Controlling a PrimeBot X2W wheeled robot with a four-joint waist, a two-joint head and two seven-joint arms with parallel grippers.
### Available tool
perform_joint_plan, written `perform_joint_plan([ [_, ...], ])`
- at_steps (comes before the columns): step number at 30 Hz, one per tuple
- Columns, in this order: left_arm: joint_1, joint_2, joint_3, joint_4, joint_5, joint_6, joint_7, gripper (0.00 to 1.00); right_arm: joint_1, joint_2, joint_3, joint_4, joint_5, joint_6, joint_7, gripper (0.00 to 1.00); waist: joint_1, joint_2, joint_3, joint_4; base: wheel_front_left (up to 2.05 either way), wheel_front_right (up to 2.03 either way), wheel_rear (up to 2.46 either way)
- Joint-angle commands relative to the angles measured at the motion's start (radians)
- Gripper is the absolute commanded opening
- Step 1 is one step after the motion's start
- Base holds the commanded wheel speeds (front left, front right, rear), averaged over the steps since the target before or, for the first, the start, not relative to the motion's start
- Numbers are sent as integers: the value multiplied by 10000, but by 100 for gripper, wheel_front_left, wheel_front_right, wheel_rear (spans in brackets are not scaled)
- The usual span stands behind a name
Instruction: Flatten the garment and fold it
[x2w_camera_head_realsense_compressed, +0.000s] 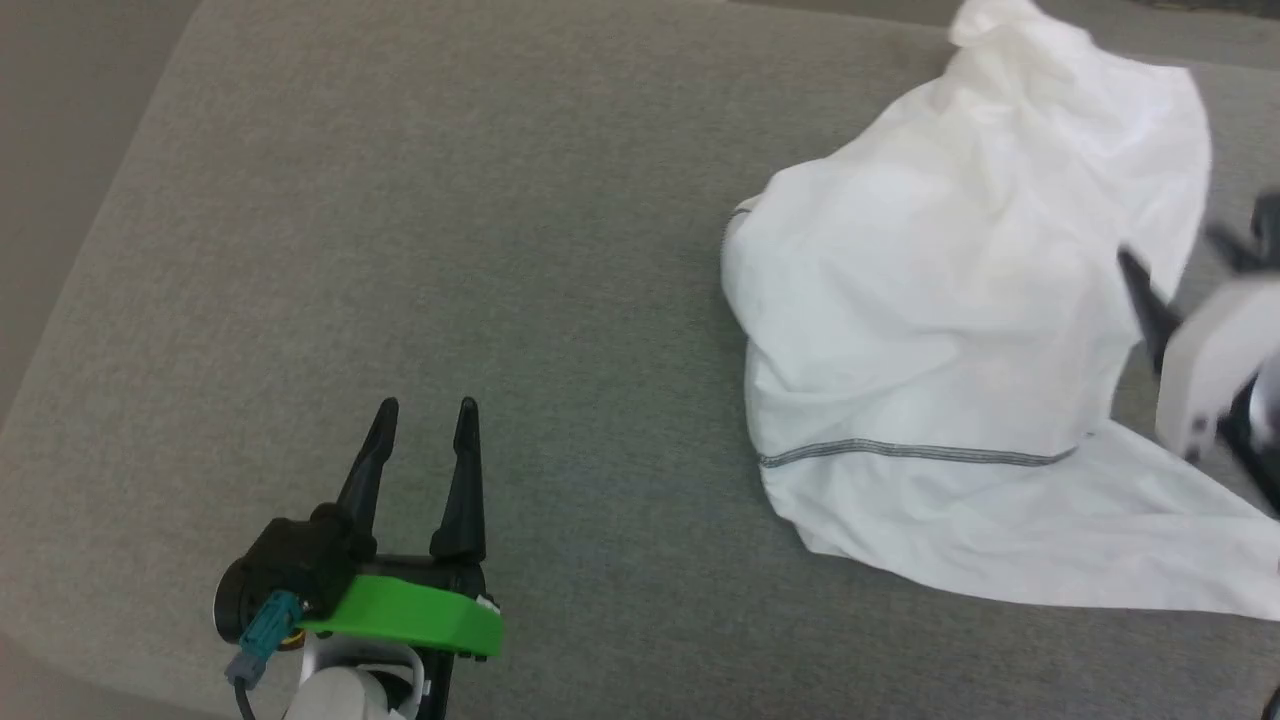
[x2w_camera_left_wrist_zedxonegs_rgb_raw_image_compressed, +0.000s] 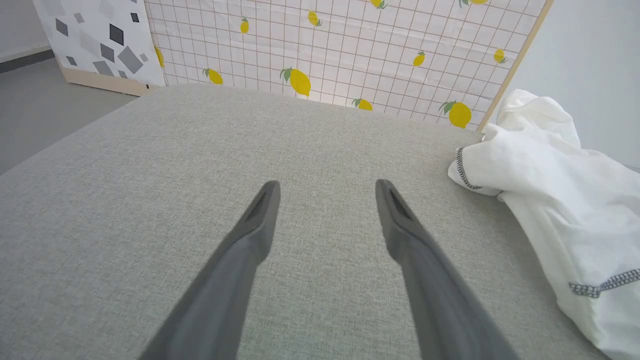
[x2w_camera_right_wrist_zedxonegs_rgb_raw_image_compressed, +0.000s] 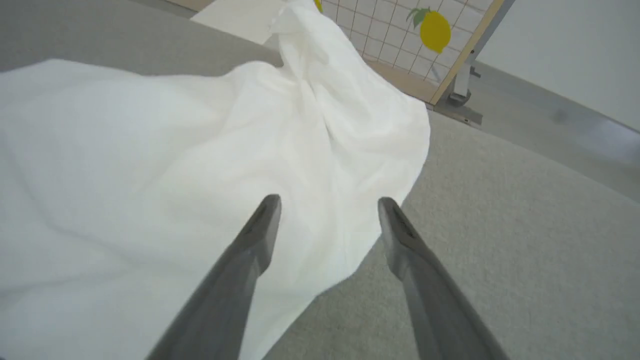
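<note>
The garment is a white thin shirt with a dark grey stitched seam, lying crumpled and bunched on the right half of the grey cushioned surface. Its edge also shows at the right of the left wrist view as the garment. My left gripper stands open over bare surface at the lower left, well apart from the shirt; its fingers hold nothing. My right gripper, blurred at the right edge, is open just above the garment, with nothing between its fingers.
Beyond the far edge of the surface stands a screen with a lemon print on a grid, and beside it a panel with grey shapes. Grey floor lies to the left of the surface.
</note>
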Motion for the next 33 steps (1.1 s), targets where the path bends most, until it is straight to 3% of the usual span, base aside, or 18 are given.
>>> perform_joint_plan([
  [1, 101, -26, 36, -77, 107, -61, -46, 100, 690, 84, -67, -474, 169, -17, 396, 100, 0, 0, -472, -609, 0, 0, 0],
  [7, -9, -28, -61, -142, 31, -160, -46, 100, 3246, 50, -38, -2105, 634, -17, 2207, 100, 0, 0, -100, -631, 0, 0, 0],
  [13, -297, -29, -216, -83, -7, -211, -46, 100, 3463, -409, 732, -1725, 311, -17, 2107, 100, 0, 0, 270, -364, 0, 0, 0],
  [14, -331, -29, -220, -66, -4, -215, -46, 100, 3420, -517, 934, -1547, 332, -17, 2170, 55, 0, 0, 309, -307, 0, 0, 0],
  [15, -345, -29, -210, -62, -9, -206, -46, 100, 3348, -568, 1042, -1448, 354, -17, 2168, 4, 0, 0, 322, -279, 0, 0, 0],
  [16, -348, -29, -192, -65, -19, -188, -46, 100, 3230, -608, 1135, -1366, 388, -17, 2141, 0, 0, 0, 327, -257, 0, 0, 0],
  [24, -143, -29, -48, 42, -23, -125, -46, 100, 2123, -1051, 961, -1665, 246, -17, 1248, 0, 0, 0, -183, -595, 0, 0, 0],
  [28, -71, -29, -25, 76, 52, -172, -46, 100, 1772, -1251, -92, -1849, 6, -17, 977, 0, 0, 0, -435, -856, 0, 0, 0],
  [33, -40, -29, -15, 83, 86, -218, -46, 100, 2401, -1477, -2347, -1852, -513, -17, 1109, 0, 0, 0, -523, -959, 0, 0, 0],
])
